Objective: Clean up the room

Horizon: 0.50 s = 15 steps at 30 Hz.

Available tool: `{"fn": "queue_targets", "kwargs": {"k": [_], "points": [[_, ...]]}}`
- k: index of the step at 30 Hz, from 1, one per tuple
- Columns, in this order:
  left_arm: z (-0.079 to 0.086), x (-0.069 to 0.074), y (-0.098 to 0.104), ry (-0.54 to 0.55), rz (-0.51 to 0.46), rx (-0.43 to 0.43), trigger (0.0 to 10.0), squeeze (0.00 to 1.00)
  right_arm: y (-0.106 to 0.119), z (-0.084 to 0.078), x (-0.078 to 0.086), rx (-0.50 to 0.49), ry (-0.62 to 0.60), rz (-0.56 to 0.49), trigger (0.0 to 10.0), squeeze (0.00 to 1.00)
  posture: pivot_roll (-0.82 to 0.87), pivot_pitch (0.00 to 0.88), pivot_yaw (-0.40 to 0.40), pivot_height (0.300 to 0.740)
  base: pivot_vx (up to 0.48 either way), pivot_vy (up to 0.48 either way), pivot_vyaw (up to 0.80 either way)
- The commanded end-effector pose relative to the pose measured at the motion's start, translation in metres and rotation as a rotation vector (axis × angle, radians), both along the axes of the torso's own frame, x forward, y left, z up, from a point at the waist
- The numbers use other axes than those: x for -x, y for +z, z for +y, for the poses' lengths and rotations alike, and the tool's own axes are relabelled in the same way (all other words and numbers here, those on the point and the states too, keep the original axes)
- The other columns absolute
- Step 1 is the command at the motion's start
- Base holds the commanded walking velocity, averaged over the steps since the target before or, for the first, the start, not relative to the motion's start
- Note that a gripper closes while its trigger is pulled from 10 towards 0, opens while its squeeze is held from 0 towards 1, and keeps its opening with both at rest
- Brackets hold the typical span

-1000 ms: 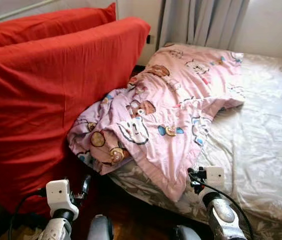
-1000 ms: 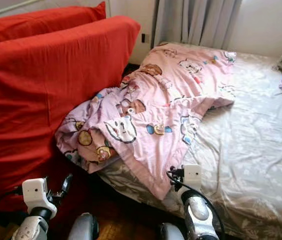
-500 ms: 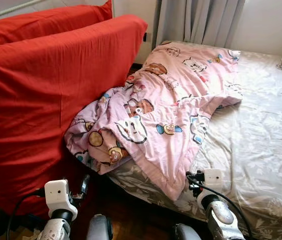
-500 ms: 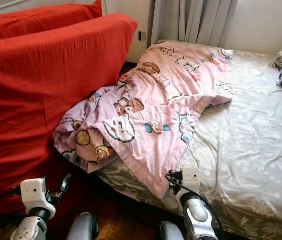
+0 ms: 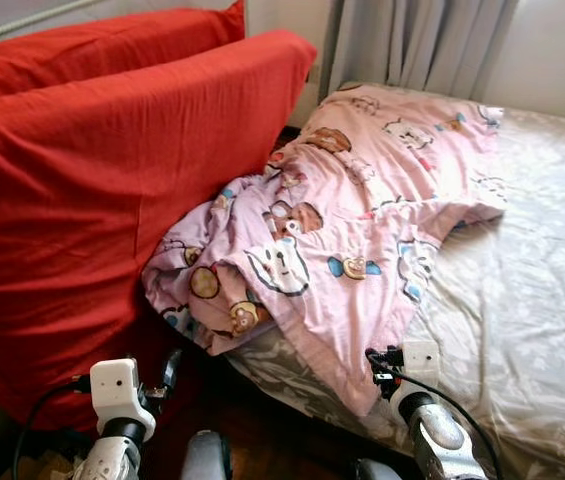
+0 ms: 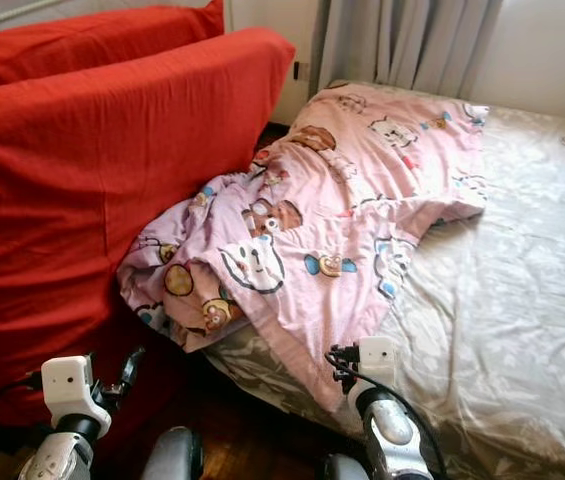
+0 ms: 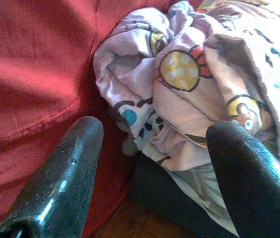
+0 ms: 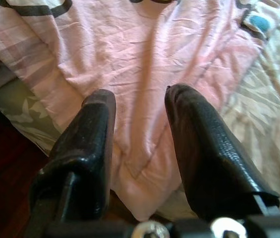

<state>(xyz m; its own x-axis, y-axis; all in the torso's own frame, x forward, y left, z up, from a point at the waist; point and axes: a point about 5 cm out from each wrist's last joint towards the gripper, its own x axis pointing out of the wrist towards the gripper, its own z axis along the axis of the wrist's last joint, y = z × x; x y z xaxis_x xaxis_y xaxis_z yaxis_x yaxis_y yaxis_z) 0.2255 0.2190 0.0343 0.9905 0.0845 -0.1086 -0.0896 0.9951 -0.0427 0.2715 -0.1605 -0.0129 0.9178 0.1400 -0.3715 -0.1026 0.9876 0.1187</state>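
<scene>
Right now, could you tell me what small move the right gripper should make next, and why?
Probably ease the right gripper forward and close on the hanging corner of the pink cartoon-print blanket. Its fingers are open and apart just above that corner, which droops over the edge of the bed, so a short advance should likely bring fabric between them.

The pink cartoon-print quilt is soft, matt, creased cloth. The bedsheet beneath it is pale cloth with a faint leafy pattern and a slight sheen. The red cushions wear matt woven fabric. The curtain is grey pleated cloth. The floor is dark glossy wood. The left gripper fingers look like shiny black plastic; the right gripper fingers look finely textured and duller.
</scene>
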Motion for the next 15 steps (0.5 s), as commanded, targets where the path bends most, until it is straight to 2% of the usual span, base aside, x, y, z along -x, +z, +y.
{"fn": "queue_targets", "kwargs": {"k": [1, 15], "points": [[0.0008, 0.0016, -0.0046, 0.0, 0.022, 0.005, 10.0, 0.0, -0.0031, -0.0007, 0.0021, 0.007, 0.011, 0.026, 10.0, 0.0, 0.07, 0.089, -0.045, 0.606, 0.311, 0.0, 0.0], [0.0012, 0.0045, -0.0069, 0.002, 0.023, 0.006, 10.0, 0.0, -0.0045, 0.001, 0.0026, 0.009, 0.029, 0.039, 10.0, 0.0, 0.08, 0.1, -0.047, 0.606, 0.314, 0.0, 0.0]]}}
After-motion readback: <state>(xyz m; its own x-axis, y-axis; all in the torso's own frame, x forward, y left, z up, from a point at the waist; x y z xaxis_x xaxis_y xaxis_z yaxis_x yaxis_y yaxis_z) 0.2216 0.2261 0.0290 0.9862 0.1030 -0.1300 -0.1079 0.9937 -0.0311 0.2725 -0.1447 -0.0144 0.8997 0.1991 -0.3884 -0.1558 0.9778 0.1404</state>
